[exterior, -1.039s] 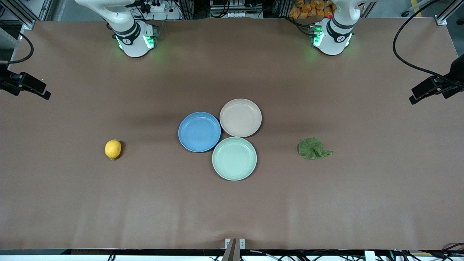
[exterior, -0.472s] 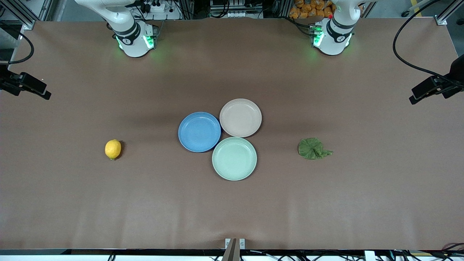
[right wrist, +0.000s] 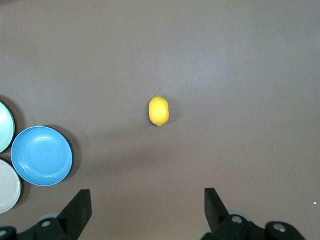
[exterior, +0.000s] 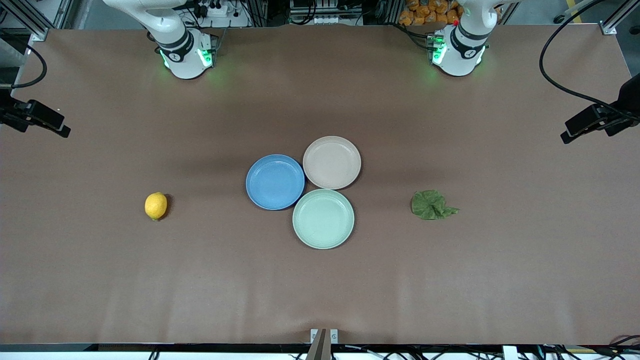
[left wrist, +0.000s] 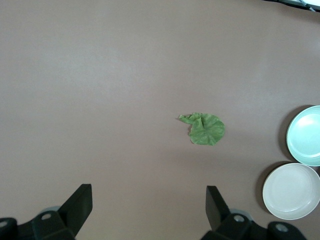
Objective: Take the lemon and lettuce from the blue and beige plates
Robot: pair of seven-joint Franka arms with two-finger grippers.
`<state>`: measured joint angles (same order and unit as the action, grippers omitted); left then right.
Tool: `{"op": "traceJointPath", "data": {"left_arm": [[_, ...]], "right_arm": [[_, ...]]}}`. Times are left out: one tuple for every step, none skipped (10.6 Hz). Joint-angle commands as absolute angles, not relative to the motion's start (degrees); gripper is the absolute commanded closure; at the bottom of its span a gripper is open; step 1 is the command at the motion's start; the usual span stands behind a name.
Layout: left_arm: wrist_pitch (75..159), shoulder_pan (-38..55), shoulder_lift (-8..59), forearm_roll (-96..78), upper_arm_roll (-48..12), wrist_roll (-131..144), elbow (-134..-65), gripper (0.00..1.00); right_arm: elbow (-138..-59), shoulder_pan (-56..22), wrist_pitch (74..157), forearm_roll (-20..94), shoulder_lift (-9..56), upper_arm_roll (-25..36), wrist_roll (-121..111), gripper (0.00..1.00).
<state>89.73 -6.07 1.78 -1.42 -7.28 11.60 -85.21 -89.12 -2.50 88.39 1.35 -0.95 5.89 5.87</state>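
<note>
- Left gripper (left wrist: 145,212) hangs high over bare desk (exterior: 320,290), jaws spread wide with nothing between them; the lettuce (left wrist: 204,129) lies flat on the desk ahead of the fingers in the left wrist view, off the midline between them
- Right gripper (right wrist: 145,212) sits equally high with its jaws apart and empty; the lemon (right wrist: 159,110) lies on the desk close to the midline between its fingers, its long axis running away from the gripper, roughly across the line on which the jaws shut
- Neither item is on a plate: the lemon is toward the right arm's end of the desk, the lettuce toward the left arm's end, both well apart from the plates
- Blue plate (exterior: 275,181), beige plate (exterior: 331,162) and mint-green plate (exterior: 323,218) cluster mid-desk, rims touching, all empty
- Judging by nearness, the right arm suits the lemon, the left arm the lettuce
- Both arms are raised high over the desk; each needs a mostly downward reach, slightly forward
</note>
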Motion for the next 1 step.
{"op": "traceJointPath", "data": {"left_arm": [[88.86,-6.07,1.32,-2.64,-6.94,12.22,-85.17,0.00]], "right_arm": [[-88.51,-2.02,88.24,1.67,-0.97,5.62,5.19,0.00]]}}
